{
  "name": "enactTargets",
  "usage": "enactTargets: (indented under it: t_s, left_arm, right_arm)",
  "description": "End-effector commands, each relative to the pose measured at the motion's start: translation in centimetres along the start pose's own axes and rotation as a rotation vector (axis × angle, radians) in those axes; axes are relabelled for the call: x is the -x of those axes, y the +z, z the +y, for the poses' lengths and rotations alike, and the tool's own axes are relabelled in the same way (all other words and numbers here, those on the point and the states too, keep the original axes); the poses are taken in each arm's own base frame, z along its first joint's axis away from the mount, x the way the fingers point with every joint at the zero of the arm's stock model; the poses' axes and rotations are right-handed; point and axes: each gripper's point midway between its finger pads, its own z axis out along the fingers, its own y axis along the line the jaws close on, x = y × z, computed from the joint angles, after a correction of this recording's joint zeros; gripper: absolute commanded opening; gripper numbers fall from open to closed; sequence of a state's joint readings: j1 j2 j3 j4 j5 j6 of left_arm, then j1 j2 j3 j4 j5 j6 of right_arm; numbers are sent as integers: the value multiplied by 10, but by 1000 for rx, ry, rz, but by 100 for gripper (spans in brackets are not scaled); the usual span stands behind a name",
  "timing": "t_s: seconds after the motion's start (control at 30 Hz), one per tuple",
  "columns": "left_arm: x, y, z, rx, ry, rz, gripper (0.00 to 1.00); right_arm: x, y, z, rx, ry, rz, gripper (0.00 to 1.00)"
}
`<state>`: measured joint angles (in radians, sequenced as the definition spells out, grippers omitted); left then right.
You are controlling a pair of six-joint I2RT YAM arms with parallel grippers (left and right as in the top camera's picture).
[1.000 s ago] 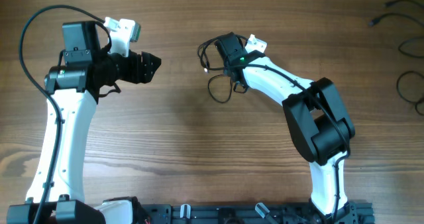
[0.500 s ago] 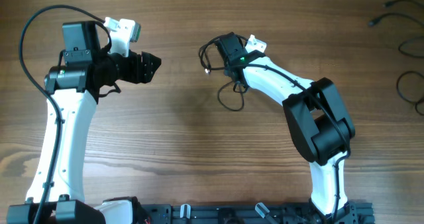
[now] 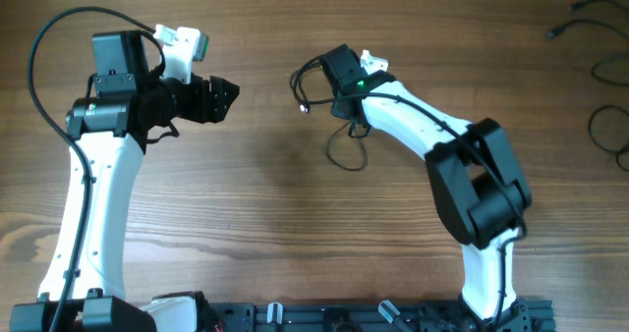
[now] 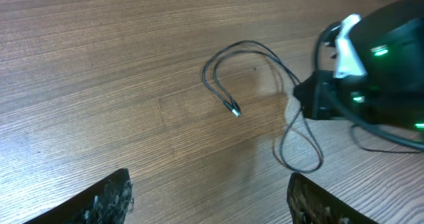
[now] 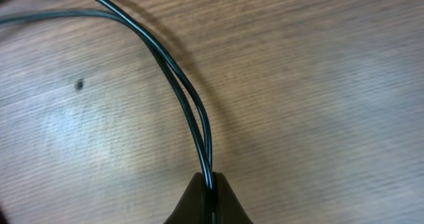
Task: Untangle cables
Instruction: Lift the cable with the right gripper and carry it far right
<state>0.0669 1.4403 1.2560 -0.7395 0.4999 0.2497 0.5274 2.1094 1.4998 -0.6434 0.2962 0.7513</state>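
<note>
I have the right gripper [image 5: 211, 184] pinching two strands of the cable [image 5: 194, 121] mid-table. The loop and plug [image 4: 234, 110] trail toward the left gripper [image 3: 227, 93], which is spread and well apart.

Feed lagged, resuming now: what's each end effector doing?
Left end effector: open, holding nothing.
Right end effector: closed on the cable.

Right gripper [image 3: 351, 122] at centre-far, clamped on a cable [image 3: 344, 155]; one loop on its near side, the plug end to its left. Left gripper [image 3: 228, 94] well left, jaws apart, empty. Spare cables [image 3: 607, 72] at far right edge.
</note>
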Motion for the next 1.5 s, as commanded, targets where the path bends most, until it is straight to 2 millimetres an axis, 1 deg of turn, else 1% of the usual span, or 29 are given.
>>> enactTargets:
  t_s: [0.0,0.13,0.2,0.33,0.53,0.57,0.73,0.83,0.93,1.07,1.17,1.4,1.47]
  left_arm:
    - [2,1,-2,-18,17,-6,77]
    - [2,1,-2,-18,16,-6,77]
    - [2,1,-2,-18,15,-5,77]
    - [2,1,-2,-18,14,-5,77]
    - [-2,1,-3,-21,-2,10,77]
    - [-3,0,-3,-22,-4,13,77]
    - [-8,0,-4,-26,-16,34,77]
    - [-8,0,-7,-39,-16,35,77]
    - [-8,2,-14,-66,-9,34,77]
    - [-8,6,-26,-85,17,44,77]
    - [-9,11,-35,-82,46,58,76]
    - [-12,21,-39,24,64,89,76]
    - [-9,24,-46,26,67,83,76]
  right_arm:
    - [36,-68,11,100,-33,-86,5]
    - [36,-104,7,148,-89,-77,4]
    - [35,-122,0,156,-93,-75,5]
    - [34,-152,-12,165,-107,-87,4]
    - [48,-199,-22,216,-149,-181,4]
    - [51,-209,-25,224,-148,-196,5]
    - [60,-244,-44,216,-166,-221,4]
    - [63,-260,-52,208,-195,-228,4]
    - [70,-276,-64,185,-201,-240,4]
    - [82,-290,-77,173,-196,-266,4]
    - [92,-298,-96,123,-163,-289,4]
    - [113,-313,-139,37,-105,-325,4]
    - [122,-317,-166,-17,-64,-336,4]
